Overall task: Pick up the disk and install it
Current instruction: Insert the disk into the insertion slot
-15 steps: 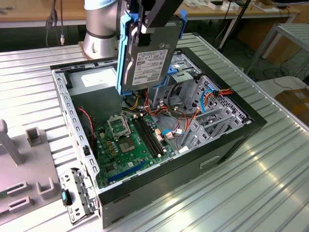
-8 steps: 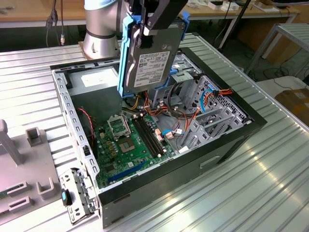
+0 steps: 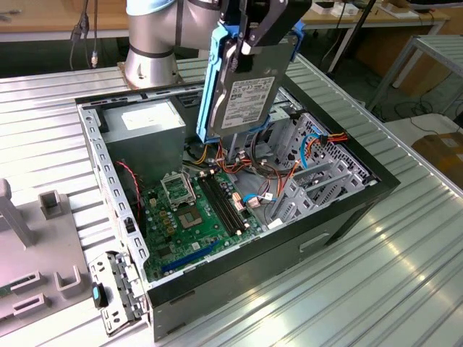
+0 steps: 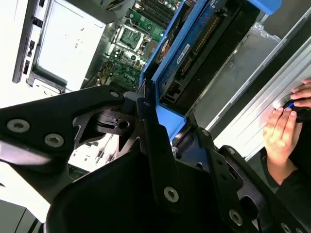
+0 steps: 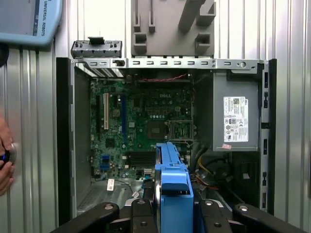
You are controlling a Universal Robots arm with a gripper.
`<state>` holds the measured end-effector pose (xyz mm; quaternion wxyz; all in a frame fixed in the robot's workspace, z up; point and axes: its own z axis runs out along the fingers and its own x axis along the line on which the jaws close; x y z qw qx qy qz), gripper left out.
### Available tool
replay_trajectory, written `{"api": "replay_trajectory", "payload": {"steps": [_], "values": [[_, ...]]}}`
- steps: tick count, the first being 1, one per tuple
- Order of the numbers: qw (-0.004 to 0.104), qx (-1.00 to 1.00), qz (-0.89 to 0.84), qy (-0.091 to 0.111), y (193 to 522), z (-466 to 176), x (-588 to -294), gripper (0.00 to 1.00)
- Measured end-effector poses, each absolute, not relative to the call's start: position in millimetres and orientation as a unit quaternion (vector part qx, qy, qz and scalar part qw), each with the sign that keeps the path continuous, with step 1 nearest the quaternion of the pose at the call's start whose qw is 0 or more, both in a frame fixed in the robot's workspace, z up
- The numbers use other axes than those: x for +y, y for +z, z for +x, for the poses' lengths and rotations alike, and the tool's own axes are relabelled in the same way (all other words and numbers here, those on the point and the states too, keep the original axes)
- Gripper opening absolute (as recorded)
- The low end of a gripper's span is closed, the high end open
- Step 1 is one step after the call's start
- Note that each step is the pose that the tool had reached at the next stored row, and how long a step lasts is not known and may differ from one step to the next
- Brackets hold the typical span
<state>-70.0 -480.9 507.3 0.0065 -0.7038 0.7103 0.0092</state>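
The disk [image 3: 246, 97], silver with a white label and blue carrier rails, hangs tilted on edge above the open computer case [image 3: 98, 155]. My gripper [image 3: 242, 43] is shut on its upper end. In the second wrist view the black fingers [image 4: 156, 145] clamp the blue rail of the disk [image 4: 194, 43] from both sides. In the first wrist view the disk [image 5: 173, 191] points edge-on down toward the case interior, held in my gripper [image 5: 173, 216], above the cables beside the motherboard [image 5: 141, 121].
Inside the case are a grey power-supply box [image 3: 148, 119], the green motherboard [image 3: 195, 217] and a metal drive cage [image 3: 318, 163] with orange and blue cables. A grey fixture [image 3: 43, 246] lies at the exterior view's left. A person's hand [image 4: 282, 131] rests on the table beside the case.
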Motion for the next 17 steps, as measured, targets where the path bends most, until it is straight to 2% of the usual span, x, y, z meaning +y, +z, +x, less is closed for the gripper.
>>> {"api": "replay_trajectory", "payload": {"steps": [5,12,17], "values": [[0.006,0.71,-0.704,0.009,506,-47,-484,0.37],[0.007,0.71,-0.704,0.009,501,-41,-529,0.37],[0.007,0.71,-0.704,0.009,498,-16,-538,0.37]]}}
